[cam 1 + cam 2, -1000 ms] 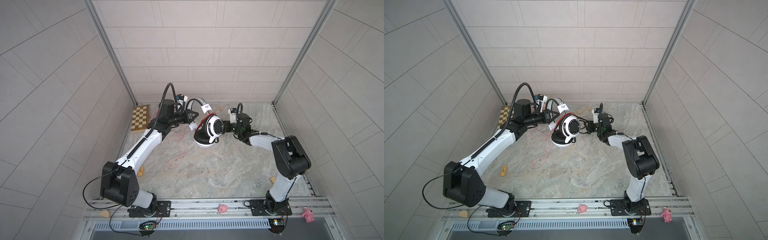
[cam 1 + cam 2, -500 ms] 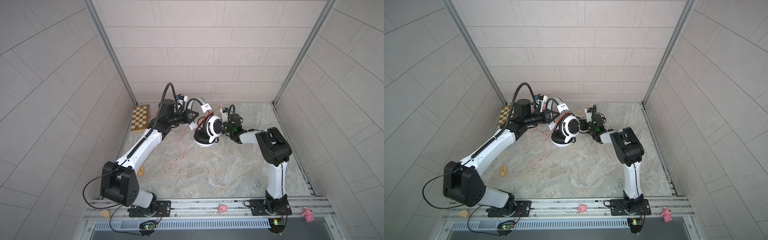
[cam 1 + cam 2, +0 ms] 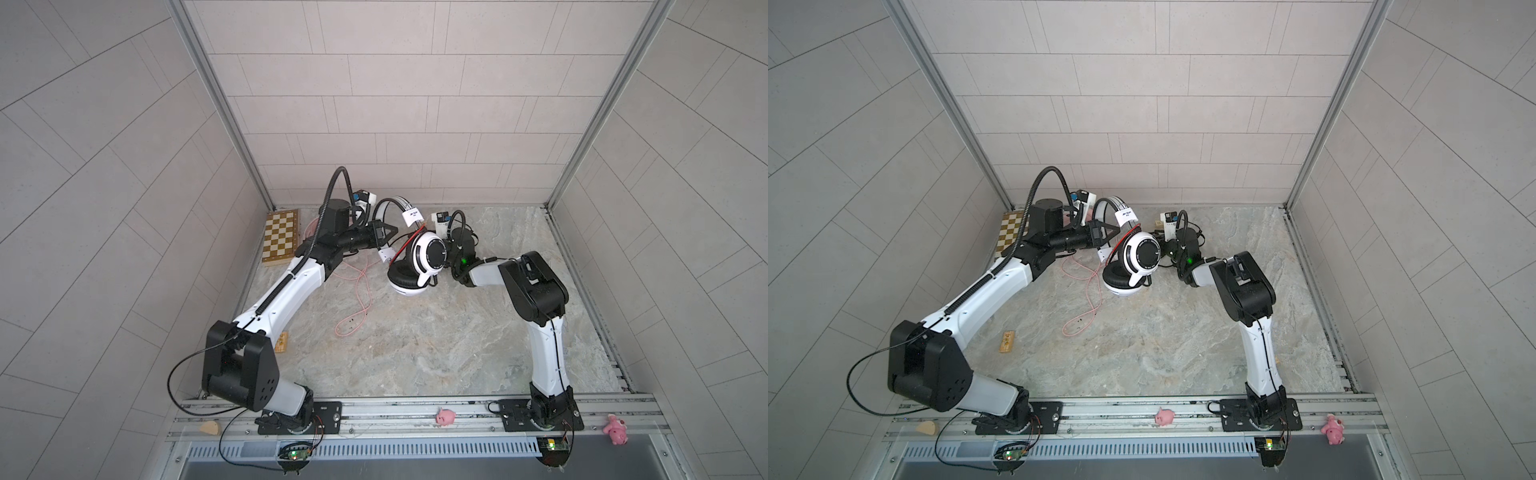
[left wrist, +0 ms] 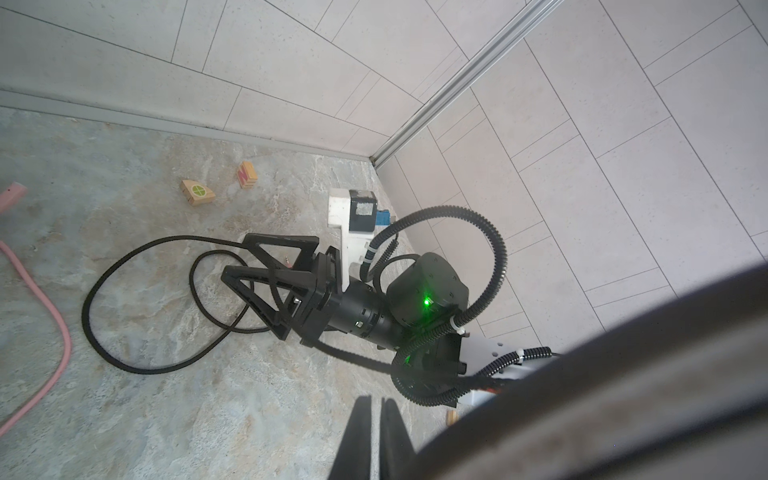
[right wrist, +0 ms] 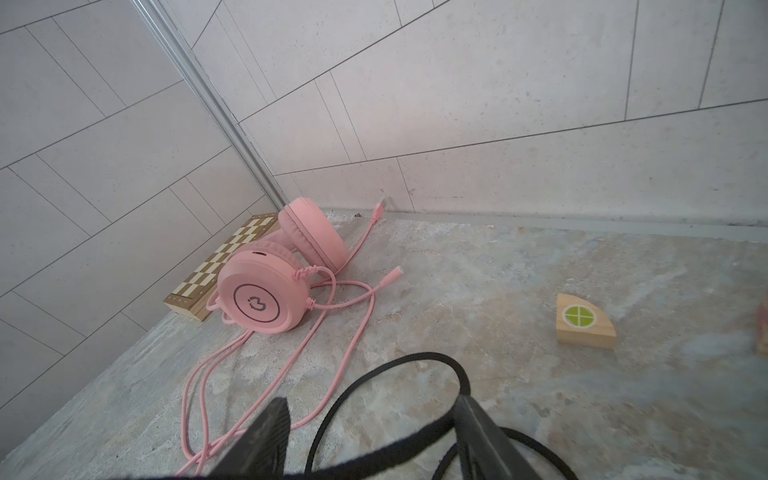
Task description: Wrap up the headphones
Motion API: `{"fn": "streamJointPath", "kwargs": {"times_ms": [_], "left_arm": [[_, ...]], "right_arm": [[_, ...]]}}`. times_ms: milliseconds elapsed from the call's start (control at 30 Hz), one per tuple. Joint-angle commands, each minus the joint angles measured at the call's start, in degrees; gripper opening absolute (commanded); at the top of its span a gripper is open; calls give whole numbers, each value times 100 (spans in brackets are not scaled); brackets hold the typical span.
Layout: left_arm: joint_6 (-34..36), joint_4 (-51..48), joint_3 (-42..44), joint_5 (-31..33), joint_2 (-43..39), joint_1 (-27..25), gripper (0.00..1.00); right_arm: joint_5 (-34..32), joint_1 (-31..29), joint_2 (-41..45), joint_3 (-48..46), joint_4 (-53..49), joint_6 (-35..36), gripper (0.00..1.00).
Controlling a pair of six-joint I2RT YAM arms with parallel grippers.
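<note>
The left arm (image 3: 286, 291) and right arm (image 3: 546, 353) had white shells, black joint blocks and ribbed black conduit (image 3: 330, 189). A green light (image 3: 462, 261) glowed on the right wrist block.

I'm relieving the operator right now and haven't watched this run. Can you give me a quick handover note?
Left tool: shut on the white headphones, apparently at the headband, holding them up.
Right tool: open, the loose black cable running between its jaws, no grip.
Pink headphones: on the table by the chessboard, pink cable sprawled loose.
Done: nothing wrapped.
Left: wind the black cable round the white pair, then the pink.
</note>
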State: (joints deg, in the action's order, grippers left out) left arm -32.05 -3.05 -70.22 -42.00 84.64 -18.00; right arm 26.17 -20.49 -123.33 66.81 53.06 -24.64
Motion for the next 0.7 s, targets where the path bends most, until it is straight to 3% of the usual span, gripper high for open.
{"fn": "streamJointPath", "kwargs": {"times_ms": [0, 333, 667], "left_arm": [[-111, 222, -212, -195, -42, 49, 0], [-134, 270, -175, -164, -46, 77, 0], [-135, 273, -164, -159, -7, 76, 0]], "right_arm": [[-300, -23, 357, -364, 436, 338, 63], [-1400, -233, 978, -1188, 700, 1153, 63], [-1834, -503, 1254, -1226, 701, 1811, 66]]}}
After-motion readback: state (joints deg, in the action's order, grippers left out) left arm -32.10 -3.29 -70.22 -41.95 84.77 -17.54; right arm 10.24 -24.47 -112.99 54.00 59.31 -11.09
